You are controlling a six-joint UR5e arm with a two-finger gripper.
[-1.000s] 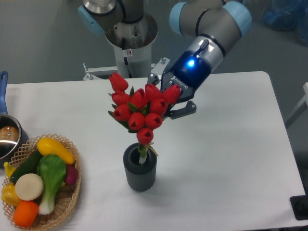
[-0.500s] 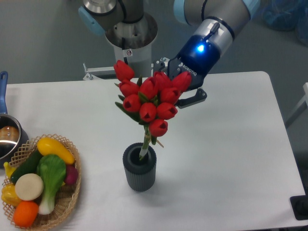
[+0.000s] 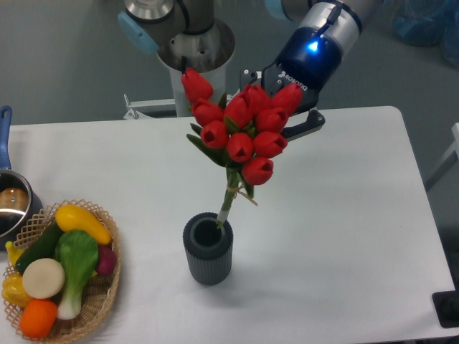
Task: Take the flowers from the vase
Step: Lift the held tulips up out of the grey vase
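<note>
The flowers (image 3: 242, 134), a bunch of red tulip buds with green leaves and tied stems, hang tilted above the table. My gripper (image 3: 276, 118) is shut on the buds at the bunch's upper right, its fingers partly hidden behind them. The stem end (image 3: 224, 212) points down to the mouth of the vase (image 3: 208, 251), a dark grey ribbed cylinder standing upright near the front middle of the table; the tip is just at or above the rim. I cannot tell whether it still touches the vase.
A woven wicker basket (image 3: 100, 304) with several toy vegetables stands at the front left. A metal pot with a blue handle (image 3: 6, 190) is at the left edge. The robot base (image 3: 195, 50) rises behind the table.
My gripper has risen up and to the right with the flowers. The stems have slid almost wholly out of the vase, which has stayed in place.
</note>
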